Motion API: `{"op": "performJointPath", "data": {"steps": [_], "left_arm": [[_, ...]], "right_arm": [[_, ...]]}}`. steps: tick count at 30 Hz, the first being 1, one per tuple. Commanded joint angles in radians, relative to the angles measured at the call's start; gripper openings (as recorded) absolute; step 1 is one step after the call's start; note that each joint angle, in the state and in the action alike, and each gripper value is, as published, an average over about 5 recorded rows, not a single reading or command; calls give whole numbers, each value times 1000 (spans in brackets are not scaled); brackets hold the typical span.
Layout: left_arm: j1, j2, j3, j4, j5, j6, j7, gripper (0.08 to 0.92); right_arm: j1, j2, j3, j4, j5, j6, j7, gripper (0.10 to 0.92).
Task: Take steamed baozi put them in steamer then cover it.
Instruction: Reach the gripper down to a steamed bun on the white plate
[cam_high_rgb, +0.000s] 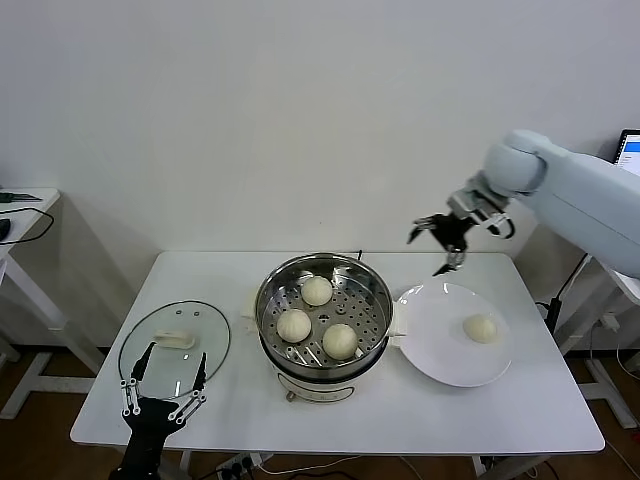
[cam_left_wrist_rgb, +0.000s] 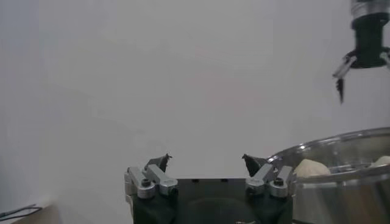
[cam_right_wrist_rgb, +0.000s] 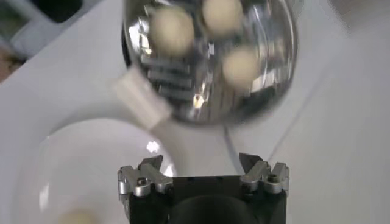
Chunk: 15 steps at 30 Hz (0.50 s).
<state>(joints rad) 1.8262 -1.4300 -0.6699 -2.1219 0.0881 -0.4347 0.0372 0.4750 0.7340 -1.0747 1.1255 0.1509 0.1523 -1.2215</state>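
The steel steamer (cam_high_rgb: 268, 296) stands mid-table on its white base and holds three baozi (cam_high_rgb: 317, 290), (cam_high_rgb: 293, 325), (cam_high_rgb: 340, 341). One more baozi (cam_high_rgb: 481, 328) lies on the white plate (cam_high_rgb: 430, 330) to its right. My right gripper (cam_high_rgb: 437, 244) is open and empty, raised above the plate's far edge. In the right wrist view the steamer (cam_right_wrist_rgb: 274, 79) with three buns and the plate (cam_right_wrist_rgb: 73, 152) show beyond the open gripper (cam_right_wrist_rgb: 201, 163). My left gripper (cam_high_rgb: 165, 385) is open and empty at the table's front left, over the glass lid (cam_high_rgb: 205, 330).
The lid has a white handle (cam_high_rgb: 174, 340). A side table with a cable (cam_high_rgb: 25, 215) stands at far left. A screen (cam_high_rgb: 630, 150) shows at far right. The left wrist view shows the steamer rim (cam_left_wrist_rgb: 341, 143) and the right gripper (cam_left_wrist_rgb: 359, 61) far off.
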Motion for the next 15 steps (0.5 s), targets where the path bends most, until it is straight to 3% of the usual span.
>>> {"op": "performJointPath", "data": {"steps": [1, 15], "left_arm": [[1, -2, -2, -6, 2, 3, 1, 823], [-6, -16, 8, 8, 6, 0, -9, 823]], "right_arm": [[-187, -73, 61, -222, -75, -84, -1, 823], [-381, 1, 191, -285, -250, -78, 54, 823]]}}
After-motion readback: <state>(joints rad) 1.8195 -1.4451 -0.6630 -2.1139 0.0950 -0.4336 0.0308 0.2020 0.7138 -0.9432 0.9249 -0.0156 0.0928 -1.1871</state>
